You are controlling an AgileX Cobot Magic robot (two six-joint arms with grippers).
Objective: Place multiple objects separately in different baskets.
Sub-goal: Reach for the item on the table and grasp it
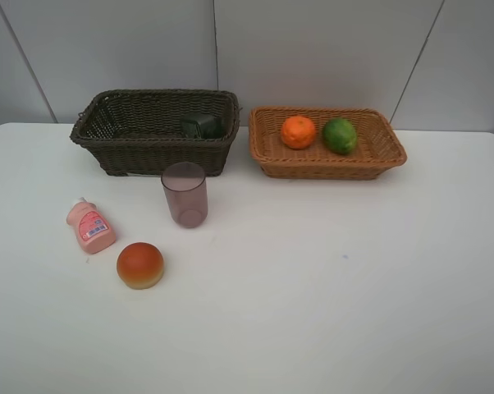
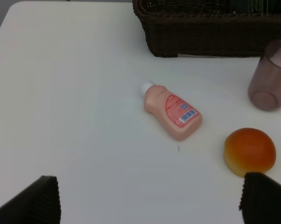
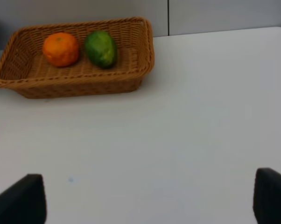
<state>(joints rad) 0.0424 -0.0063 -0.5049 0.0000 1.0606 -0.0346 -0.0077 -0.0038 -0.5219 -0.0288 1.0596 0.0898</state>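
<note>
The dark brown basket (image 1: 116, 135) stands at the back left with a dark grey bottle (image 1: 202, 125) inside. Beside it, the light tan basket (image 1: 378, 152) holds an orange (image 1: 298, 131) and a green fruit (image 1: 340, 135). On the table in front lie a pink bottle (image 1: 89, 226) on its side, an upright purple cup (image 1: 185, 194) and a red-orange bun (image 1: 140, 264). No arm shows in the exterior view. My left gripper (image 2: 150, 196) hovers open well short of the pink bottle (image 2: 173, 111) and bun (image 2: 250, 150). My right gripper (image 3: 150, 196) is open, well short of the tan basket (image 3: 80, 81).
The white table (image 1: 329, 279) runs to a grey panelled wall behind the baskets. Its left edge shows in the left wrist view. A tiny blue speck (image 1: 344, 256) marks the tabletop right of centre.
</note>
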